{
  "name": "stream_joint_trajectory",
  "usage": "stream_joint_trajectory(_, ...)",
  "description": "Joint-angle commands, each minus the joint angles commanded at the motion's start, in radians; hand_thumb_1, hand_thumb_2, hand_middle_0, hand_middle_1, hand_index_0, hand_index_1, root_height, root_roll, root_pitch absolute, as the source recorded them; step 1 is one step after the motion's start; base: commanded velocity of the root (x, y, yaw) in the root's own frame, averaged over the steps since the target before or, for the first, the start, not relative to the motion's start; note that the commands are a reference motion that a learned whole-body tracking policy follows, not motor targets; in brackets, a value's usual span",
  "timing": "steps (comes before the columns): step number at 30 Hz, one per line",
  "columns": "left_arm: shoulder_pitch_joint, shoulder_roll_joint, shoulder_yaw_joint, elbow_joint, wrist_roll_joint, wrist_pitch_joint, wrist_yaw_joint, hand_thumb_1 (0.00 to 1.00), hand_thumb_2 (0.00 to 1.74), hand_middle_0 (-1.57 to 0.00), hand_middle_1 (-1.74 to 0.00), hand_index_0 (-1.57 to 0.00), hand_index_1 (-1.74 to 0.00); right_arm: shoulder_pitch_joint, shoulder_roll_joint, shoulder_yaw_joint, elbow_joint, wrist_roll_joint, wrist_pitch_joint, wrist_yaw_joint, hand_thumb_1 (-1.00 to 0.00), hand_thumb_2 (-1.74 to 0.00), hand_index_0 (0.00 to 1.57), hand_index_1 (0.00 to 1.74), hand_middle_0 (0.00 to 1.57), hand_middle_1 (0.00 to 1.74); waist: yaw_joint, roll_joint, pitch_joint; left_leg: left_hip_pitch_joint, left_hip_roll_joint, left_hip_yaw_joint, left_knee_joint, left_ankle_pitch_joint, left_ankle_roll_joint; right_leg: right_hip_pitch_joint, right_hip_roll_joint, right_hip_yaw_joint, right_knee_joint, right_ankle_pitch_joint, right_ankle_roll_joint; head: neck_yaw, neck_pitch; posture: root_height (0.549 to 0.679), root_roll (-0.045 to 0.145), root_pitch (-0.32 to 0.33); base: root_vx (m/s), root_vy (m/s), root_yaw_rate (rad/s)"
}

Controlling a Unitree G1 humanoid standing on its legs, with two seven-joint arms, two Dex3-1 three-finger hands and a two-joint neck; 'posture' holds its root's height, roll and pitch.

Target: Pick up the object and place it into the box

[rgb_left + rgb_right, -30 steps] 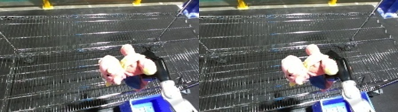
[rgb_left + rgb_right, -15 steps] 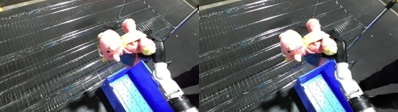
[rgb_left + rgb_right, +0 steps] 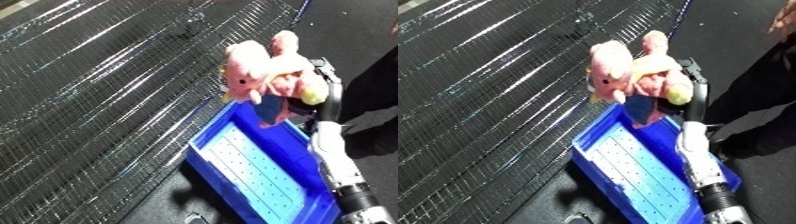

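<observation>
A pink plush toy (image 3: 262, 67) with a yellow patch hangs in the air, held by my right hand (image 3: 315, 80), whose black fingers curl round its back. The toy is above the far end of the blue bin (image 3: 244, 170), which stands open on the dark floor at the lower right. My right forearm (image 3: 333, 160) runs up from the bottom edge along the bin's right side. My left hand does not show in either view.
A wire mesh shelf (image 3: 98, 85) fills the left and upper part of the view, its edge running just left of the bin. Dark floor (image 3: 753, 60) lies to the right of the toy.
The camera has turned further right, tilting the view. My right hand has carried the toy off the wire shelf and over the bin's far end, and more of the bin shows.
</observation>
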Motion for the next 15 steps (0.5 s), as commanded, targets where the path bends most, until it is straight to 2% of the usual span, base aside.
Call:
stream_joint_trajectory(8,0.013,0.006,0.001,0.014,-0.004,-0.008,-0.004,1.0,1.74,-1.57,-1.74,-1.57,-1.74,-0.002,0.044,-0.031,0.108,0.114,-0.046,-0.009,-0.35,-0.61,0.55,0.61,0.55,0.61,-0.014,0.006,-0.01,0.004,-0.002,0.013,-0.016,0.001,-0.0045,-0.006,0.0038,0.006,-0.017,0.003,-0.0011,0.015,0.009,0.635,0.085,-0.249,-0.006,0.01,-0.043)
stream_joint_trajectory(15,0.016,0.012,0.0,0.022,-0.006,-0.011,-0.006,1.0,1.74,-1.57,-1.74,-1.57,-1.74,-0.001,0.036,-0.045,0.148,0.141,-0.059,-0.006,0.0,0.0,0.0,0.0,0.0,0.0,-0.018,0.012,-0.013,0.007,-0.006,0.022,-0.036,0.003,-0.0067,-0.011,0.0024,0.009,-0.031,0.004,0.0011,0.032,0.016,0.637,0.088,-0.234,-0.004,0.004,-0.017)
